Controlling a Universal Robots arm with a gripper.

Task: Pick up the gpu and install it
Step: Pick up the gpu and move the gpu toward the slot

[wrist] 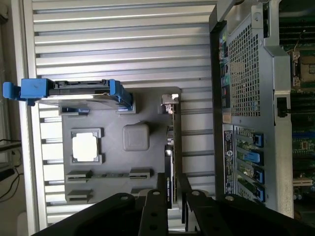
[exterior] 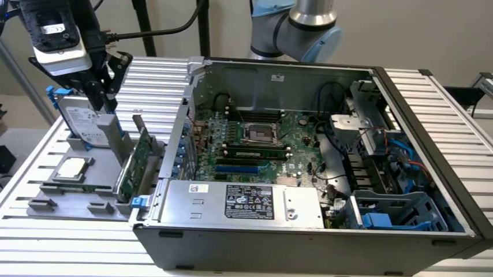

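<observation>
The gpu point(exterior: 141, 157), a thin green board, stood on edge in the grey moulded tray point(exterior: 73, 202) beside a silver, blue-railed hard drive point(exterior: 85, 124). Above the tray hung the gripper point(exterior: 100, 98), fingers spread, holding nothing.

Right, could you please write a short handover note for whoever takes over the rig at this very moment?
The claw is open and empty, above the grey parts holder. In the wrist view its fingers sit either side of the top edge of the gpu; whether they touch it cannot be judged. The gpu stands on edge in the parts holder, beside the open computer case.
Done: claw lined up over the gpu.
Left: the gpu is not yet lifted or installed.
</observation>
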